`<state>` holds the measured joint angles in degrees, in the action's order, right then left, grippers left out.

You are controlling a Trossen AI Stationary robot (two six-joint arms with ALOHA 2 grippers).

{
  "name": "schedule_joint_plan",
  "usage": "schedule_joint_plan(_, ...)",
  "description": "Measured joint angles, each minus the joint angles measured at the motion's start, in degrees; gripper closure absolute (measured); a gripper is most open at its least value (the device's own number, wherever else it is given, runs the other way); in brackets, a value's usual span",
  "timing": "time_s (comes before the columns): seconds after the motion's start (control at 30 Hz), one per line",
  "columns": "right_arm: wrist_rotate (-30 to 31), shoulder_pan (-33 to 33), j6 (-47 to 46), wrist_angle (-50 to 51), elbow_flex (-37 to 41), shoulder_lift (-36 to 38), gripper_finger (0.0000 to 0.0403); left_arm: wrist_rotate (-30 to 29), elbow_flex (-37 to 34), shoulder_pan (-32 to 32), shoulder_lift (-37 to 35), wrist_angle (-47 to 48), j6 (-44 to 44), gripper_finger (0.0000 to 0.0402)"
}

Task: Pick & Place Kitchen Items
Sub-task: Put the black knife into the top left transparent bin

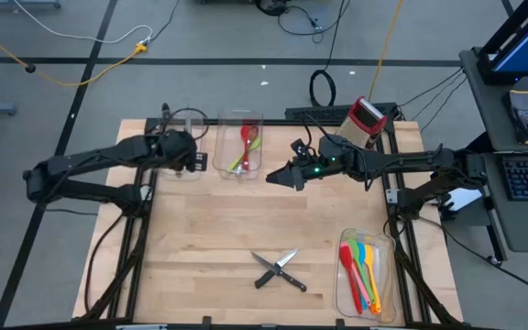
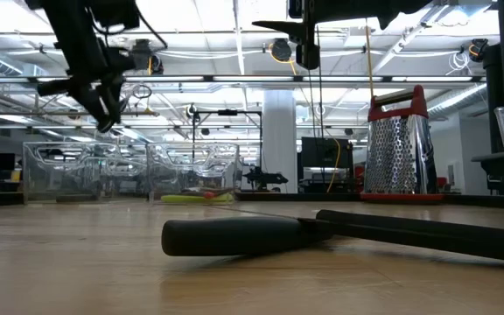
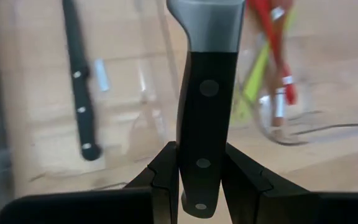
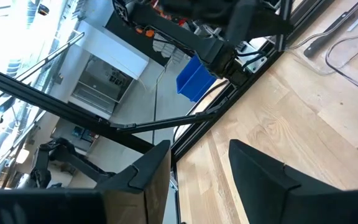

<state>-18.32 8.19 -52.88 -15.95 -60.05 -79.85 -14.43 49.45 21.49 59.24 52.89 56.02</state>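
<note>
My left gripper (image 1: 189,156) is at the far left, over a clear bin (image 1: 183,128), shut on a black-handled steel knife (image 3: 205,81). Another black-handled knife (image 3: 79,93) lies below it, in that bin as far as I can tell. Two more knives (image 1: 279,270) lie crossed on the table near the front, one handle close up in the low view (image 2: 234,234). Red and green utensils (image 1: 246,147) lie in the middle bin (image 1: 239,121). My right gripper (image 1: 287,174) is open and empty above the table's middle; its wrist view (image 4: 197,168) shows bare wood. My left gripper pinches the knife's black riveted handle (image 3: 199,134) between its two fingers, near the butt end. The handle runs out ahead of the fingers, along them, with the steel bolster (image 3: 207,25) farthest away. The knife is lifted clear above the bin; its blade is out of the picture.
A red box grater (image 1: 367,117) stands at the far edge, right of the bins. A clear bin (image 1: 385,246) at the near right holds several coloured spatulas (image 1: 360,273). Bare wood lies between the bins and the crossed knives.
</note>
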Motion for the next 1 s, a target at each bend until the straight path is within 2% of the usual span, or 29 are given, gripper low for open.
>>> schedule_joint_plan(0.17, 0.0, 0.0, 0.0, 0.0, 0.0, 0.0, 0.0248, 6.0, 0.0, 8.1, 3.5, -0.1, -6.0, 0.0321)
schedule_joint_plan(0.4, 0.1, 0.0, 0.3, 0.0, 0.0, 0.0, 0.0253, 9.6, 0.6, 16.6, 6.6, 0.2, -12.1, 0.0321)
schedule_joint_plan(0.67, 0.1, 0.0, 1.2, 0.3, 0.0, 0.0, 0.0257, 9.9, 3.8, 23.0, 7.3, 0.1, -16.5, 0.0321)
schedule_joint_plan(0.87, 0.1, 0.0, 1.6, 0.4, 0.0, 0.0, 0.0259, 6.9, 3.8, 26.3, 11.1, 9.9, -18.2, 0.0321)
schedule_joint_plan(1.0, 0.2, 0.0, 1.9, 0.5, 0.0, 0.0, 0.0260, 7.5, 3.8, 27.4, 14.5, 11.3, -19.6, 0.0321)
